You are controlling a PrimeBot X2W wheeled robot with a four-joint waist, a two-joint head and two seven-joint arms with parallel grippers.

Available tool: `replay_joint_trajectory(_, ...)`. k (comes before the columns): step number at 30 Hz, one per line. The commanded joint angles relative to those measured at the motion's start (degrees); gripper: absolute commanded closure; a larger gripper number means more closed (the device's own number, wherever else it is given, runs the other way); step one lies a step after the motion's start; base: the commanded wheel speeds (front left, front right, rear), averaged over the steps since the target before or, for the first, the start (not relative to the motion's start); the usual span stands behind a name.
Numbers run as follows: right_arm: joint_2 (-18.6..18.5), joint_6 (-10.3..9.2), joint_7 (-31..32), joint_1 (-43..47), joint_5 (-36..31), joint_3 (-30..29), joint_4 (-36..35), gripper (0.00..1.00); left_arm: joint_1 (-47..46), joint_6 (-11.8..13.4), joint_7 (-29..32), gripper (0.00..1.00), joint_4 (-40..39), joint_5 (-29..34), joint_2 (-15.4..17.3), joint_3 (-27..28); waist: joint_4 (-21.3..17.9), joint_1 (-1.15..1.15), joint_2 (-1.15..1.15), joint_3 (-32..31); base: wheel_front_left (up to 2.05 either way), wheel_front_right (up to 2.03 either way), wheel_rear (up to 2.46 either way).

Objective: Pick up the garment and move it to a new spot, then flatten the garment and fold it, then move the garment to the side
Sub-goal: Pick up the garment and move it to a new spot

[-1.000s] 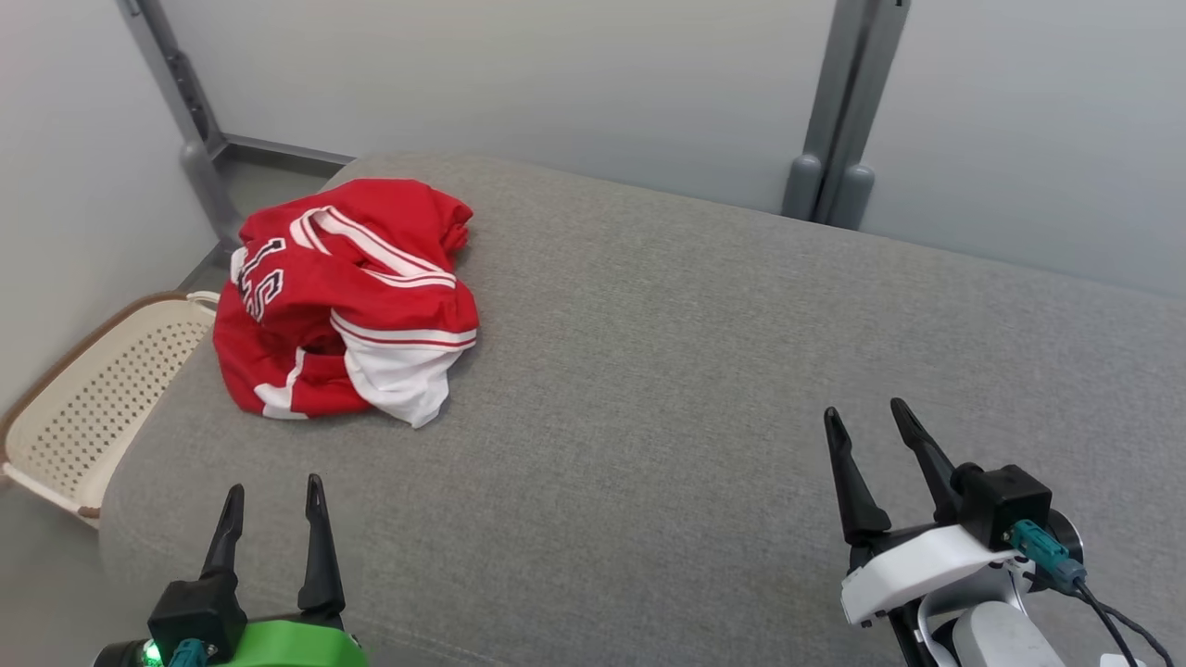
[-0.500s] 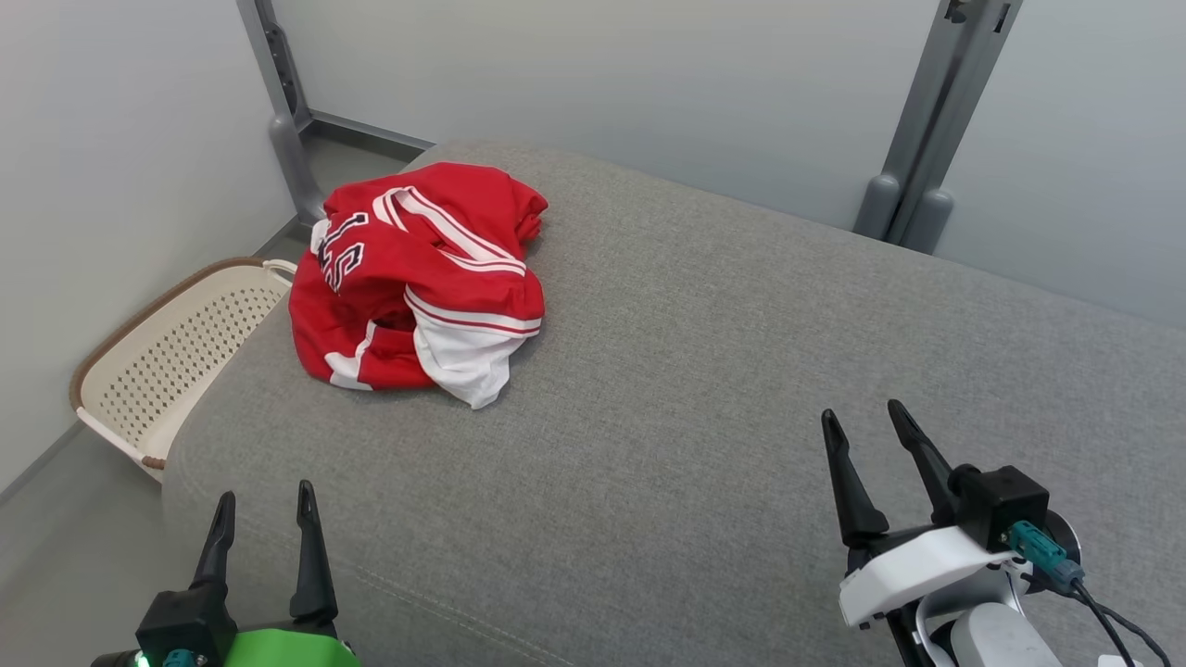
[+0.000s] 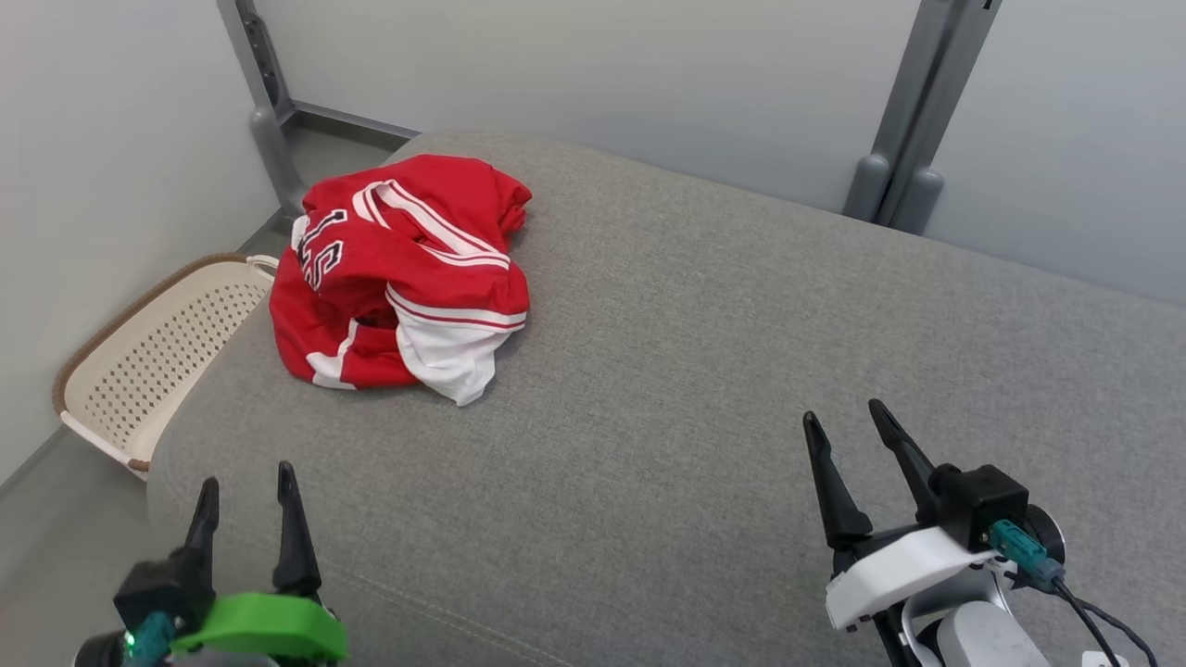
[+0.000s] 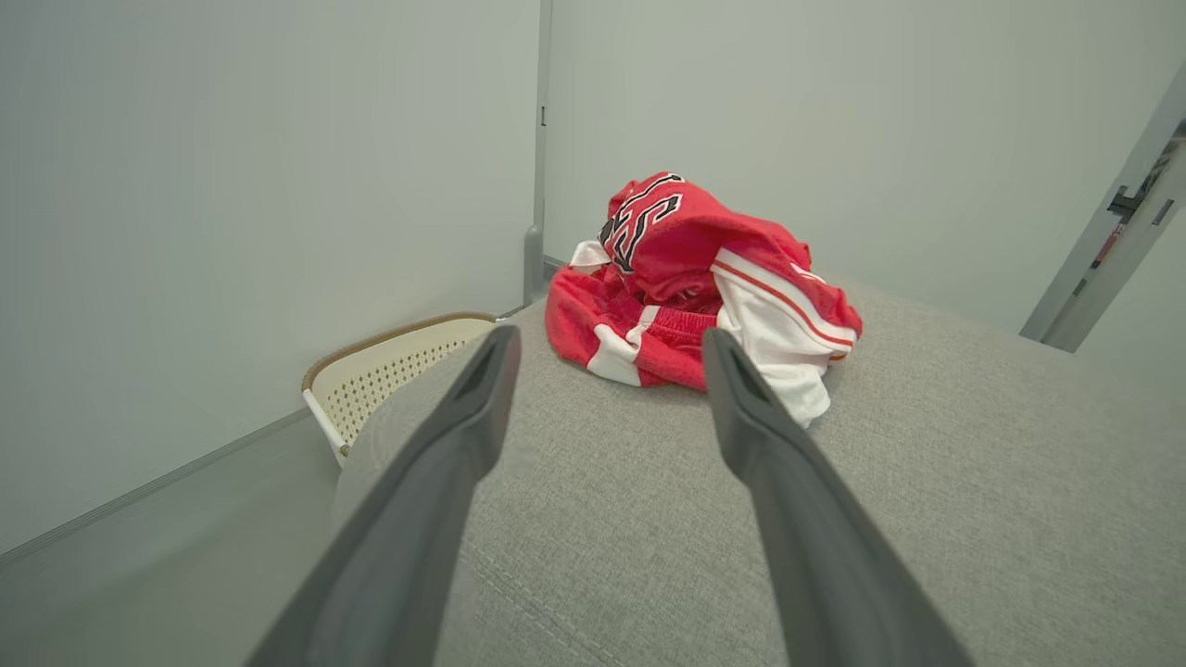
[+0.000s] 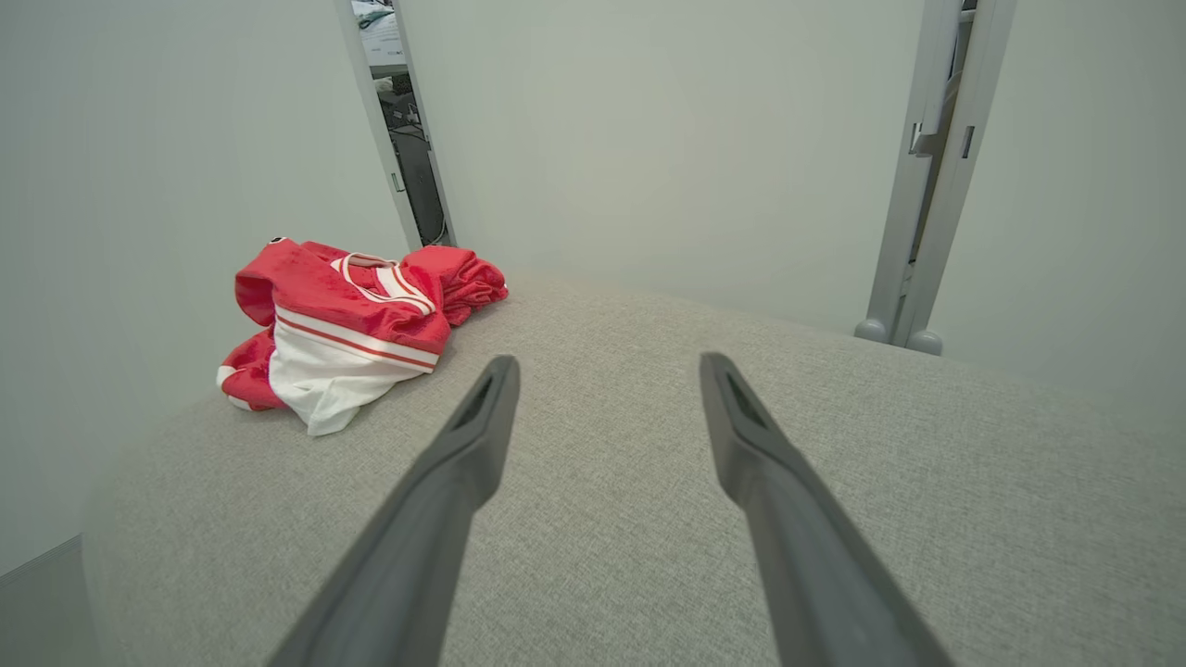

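Note:
The garment (image 3: 398, 278) is a crumpled red jersey with white panels and black-and-white lettering, bunched near the far left corner of the grey cushioned surface (image 3: 704, 352). From the left wrist the garment (image 4: 695, 287) lies straight ahead beyond the fingertips, and from the right wrist the garment (image 5: 343, 324) sits off to the upper left. My left gripper (image 3: 246, 472) hovers open over the near left edge, well short of the cloth, nothing between its fingers. Open and empty too, my right gripper (image 3: 843, 412) hangs over the near right part of the surface.
A cream perforated basket (image 3: 139, 361) with a brown rim stands on the floor just left of the surface, seen also as the basket (image 4: 389, 371) from the left wrist. Pale walls and grey metal posts (image 3: 894, 130) close in behind. The surface's left edge drops to the floor.
The head camera has shifted, so the whole scene slid in the picture. Both grippers stay open and sit slightly further left in view. The garment lies as before.

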Motion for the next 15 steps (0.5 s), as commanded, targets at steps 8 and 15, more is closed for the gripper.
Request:
replay_joint_trajectory(8, -0.24, -0.01, -0.18, -3.14, -2.91, 1.14, 0.53, 0.00, -19.80, 0.56, 7.75, 0.00, 14.05, -7.64, 0.68, 3.76, -4.98, 0.00, 0.00, 6.43, 0.00, 0.00, 0.00)
replay_joint_trajectory(15, -0.25, -0.01, 0.42, -6.30, -4.88, 3.19, 0.17, 0.00, -34.46, 2.82, 16.53, 0.00, 24.54, -14.20, 2.53, 8.43, -10.65, 0.00, 0.00, 11.77, 0.00, 0.00, 0.00)
